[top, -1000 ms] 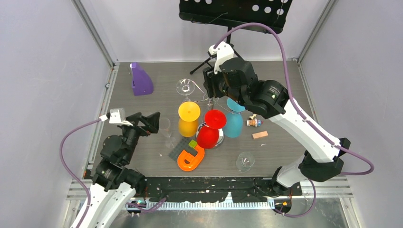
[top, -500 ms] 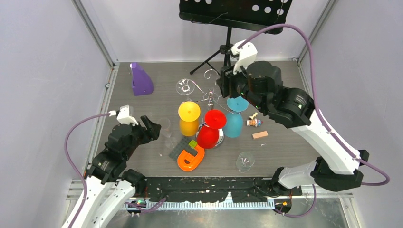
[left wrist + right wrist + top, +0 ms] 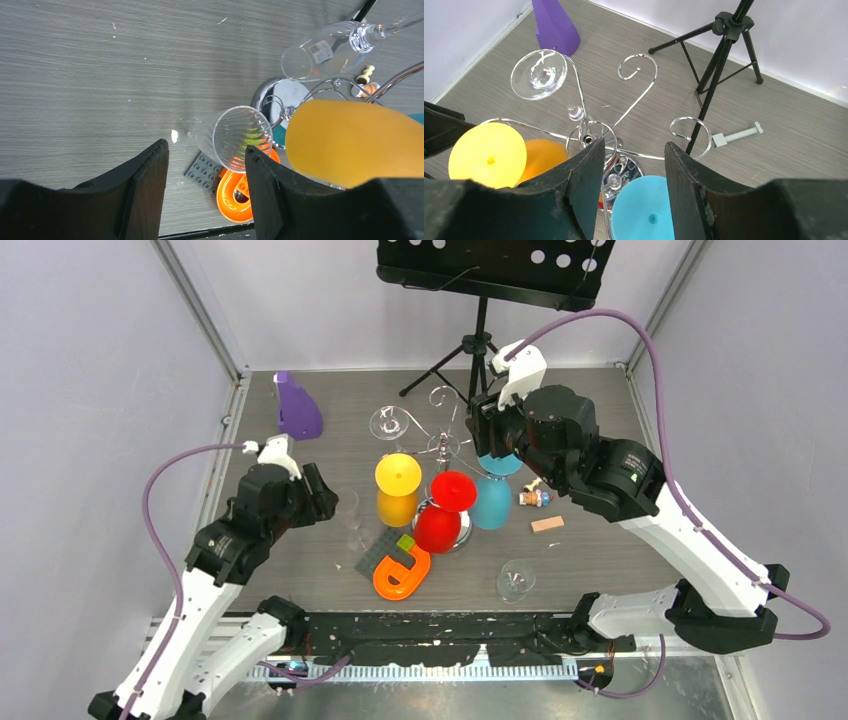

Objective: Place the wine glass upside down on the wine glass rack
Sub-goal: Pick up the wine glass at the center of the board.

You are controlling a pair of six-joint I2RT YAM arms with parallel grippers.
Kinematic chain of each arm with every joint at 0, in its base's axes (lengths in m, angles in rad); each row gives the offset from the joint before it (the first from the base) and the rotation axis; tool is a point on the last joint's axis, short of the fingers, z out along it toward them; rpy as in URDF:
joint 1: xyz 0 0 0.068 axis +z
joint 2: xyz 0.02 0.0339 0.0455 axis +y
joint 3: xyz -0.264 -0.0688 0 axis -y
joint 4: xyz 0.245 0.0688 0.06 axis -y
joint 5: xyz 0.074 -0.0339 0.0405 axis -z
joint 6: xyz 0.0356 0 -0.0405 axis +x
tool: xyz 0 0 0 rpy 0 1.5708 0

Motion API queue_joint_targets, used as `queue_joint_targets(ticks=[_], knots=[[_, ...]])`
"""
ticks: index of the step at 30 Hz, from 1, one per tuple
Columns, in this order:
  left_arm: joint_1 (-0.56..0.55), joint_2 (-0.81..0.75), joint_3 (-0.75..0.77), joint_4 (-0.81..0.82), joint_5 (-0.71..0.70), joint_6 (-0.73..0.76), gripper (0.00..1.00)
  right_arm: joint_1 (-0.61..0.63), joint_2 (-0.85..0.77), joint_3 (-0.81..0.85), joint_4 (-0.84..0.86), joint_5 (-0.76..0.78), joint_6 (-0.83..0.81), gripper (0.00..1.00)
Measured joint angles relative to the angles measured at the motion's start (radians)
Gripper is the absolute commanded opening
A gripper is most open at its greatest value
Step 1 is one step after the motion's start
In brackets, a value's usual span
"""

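On the worktop just left of the wine glass rack (image 3: 443, 445), the clear wine glass (image 3: 235, 140) seemingly stood upright, mouth up, long axis vertical. Above it, the left gripper (image 3: 206, 150) held its jaws moderately apart and empty. The right gripper (image 3: 634, 147) jaws hung parted and empty over the rack.

Wine glass rack (image 3: 440, 445) mid-table, wine glass (image 3: 347, 502) left of it (apart), music stand (image 3: 490, 265) behind.

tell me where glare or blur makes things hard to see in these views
top external: even light, sharp, but the clear wine glass nearly vanishes against the grey table; left wrist: that glass is crisp, the near yellow wine glass soft-edged; right wrist: the chrome rack base mirrors its surroundings
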Motion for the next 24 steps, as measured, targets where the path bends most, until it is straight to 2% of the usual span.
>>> queue_joint_targets(ticks=[6, 16, 22, 24], knots=[[0.000, 0.113, 0.085, -0.061, -0.002, 0.031, 0.53, 0.000, -0.027, -0.028, 0.000, 0.013, -0.006, 0.55], [-0.002, 0.202, 0.091, -0.114, -0.005, 0.047, 0.49, 0.000, -0.096, -0.041, 0.008, 0.040, -0.025, 0.56], [-0.011, 0.259, 0.092, -0.119, -0.023, 0.066, 0.43, 0.000, -0.121, -0.047, 0.008, 0.047, -0.026, 0.56], [-0.013, 0.279, 0.094, -0.120, -0.024, 0.068, 0.37, 0.000, -0.125, -0.048, 0.009, 0.047, -0.029, 0.56]])
